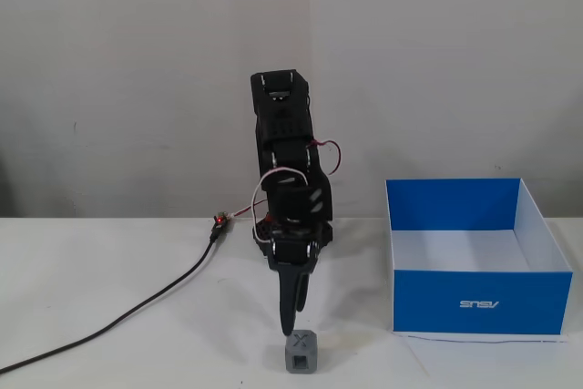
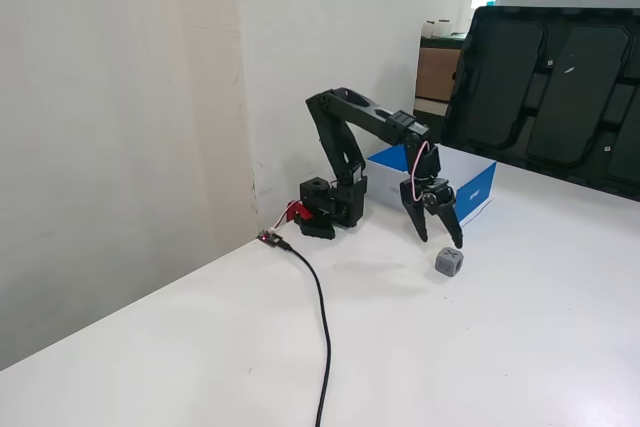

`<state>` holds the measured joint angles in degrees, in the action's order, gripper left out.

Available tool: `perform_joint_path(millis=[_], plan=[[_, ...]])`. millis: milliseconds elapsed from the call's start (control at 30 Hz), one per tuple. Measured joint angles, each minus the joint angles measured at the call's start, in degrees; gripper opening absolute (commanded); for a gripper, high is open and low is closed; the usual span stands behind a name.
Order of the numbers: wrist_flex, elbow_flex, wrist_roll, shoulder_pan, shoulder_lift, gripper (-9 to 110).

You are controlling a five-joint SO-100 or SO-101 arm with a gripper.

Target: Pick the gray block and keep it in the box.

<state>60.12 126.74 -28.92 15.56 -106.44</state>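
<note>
- 1 gray block [image 1: 301,352] sits on the white worktop [image 1: 109,261] in a fixed view, close to the bottom edge, its X-marked face turned upward; 1 box [image 1: 483,301] stands well apart on the right of that view, blue outside, white inside, with nothing in it.
- 1 arm is bent forward here, and its end effector [image 1: 290,321] hangs just above and slightly behind the block. The fingers look close together, tapering to a point, and they hold nothing that I can see; from this angle I cannot tell for sure whether they are fully clenched.
- 1 black cable [image 1: 137,307] trails off to the left of this view, clear of the work.
- 2 fingers show apart in a fixed view from the side: the end effector [image 2: 438,237] is released, spread a little, empty, with its tips near the gray block [image 2: 449,262] but not touching it. The box [image 2: 470,179] lies behind the arm, and the cable [image 2: 320,317] runs toward the camera.
- Judged from both fixed views, the step in hand is the approach to the grasp; nothing is lifted yet.
- Next, the fingers would need to straddle the block, come lower, and clamp on 2 opposite faces before any carry to the box.
</note>
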Motion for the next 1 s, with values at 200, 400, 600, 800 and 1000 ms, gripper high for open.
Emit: perform_joint_path(millis=[200,400,600,800,1000], plan=[[0.0,-4.22,0.0,0.0,7.47,31],[-1.58,-7.12,0.0,0.62,12.74,30],[-2.46,-9.49,0.0,1.32,16.08,29],[-3.96,-9.76,0.0,0.88,16.7,29],[-4.48,-11.07,0.0,0.88,20.13,28]])
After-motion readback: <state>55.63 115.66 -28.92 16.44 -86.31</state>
